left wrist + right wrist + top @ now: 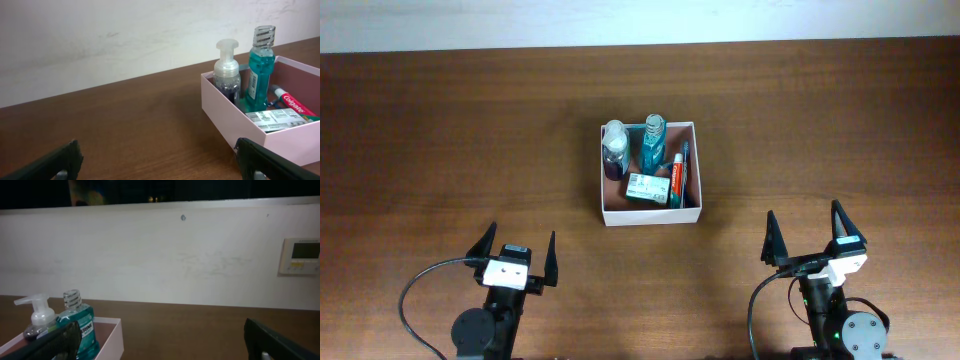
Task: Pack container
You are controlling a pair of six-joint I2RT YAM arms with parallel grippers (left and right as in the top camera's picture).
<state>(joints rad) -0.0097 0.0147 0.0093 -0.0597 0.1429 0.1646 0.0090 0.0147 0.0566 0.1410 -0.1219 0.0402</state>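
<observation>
Left gripper (520, 240): black pointed fingers (483, 243); white block (507, 267) behind them; black cable (413, 290) looping rearward; right gripper (803, 218) alike.

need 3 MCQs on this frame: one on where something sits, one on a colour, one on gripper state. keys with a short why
1. Seen from overhead, where in the container does the pump bottle stand?
A) far-left corner
B) near-right corner
C) dead centre

2. What colour is the liquid in the mouthwash bottle?
A) orange
B) teal
C) colourless

3. How are the left gripper and the right gripper?
A) both open and empty
B) left shut on a bottle
C) both shut

Answers:
1 A: the overhead view shows it tucked into the far-left corner.
2 B: the liquid reads teal in all three views.
3 A: each pair of fingers is spread with nothing between, well short of the container.
</observation>
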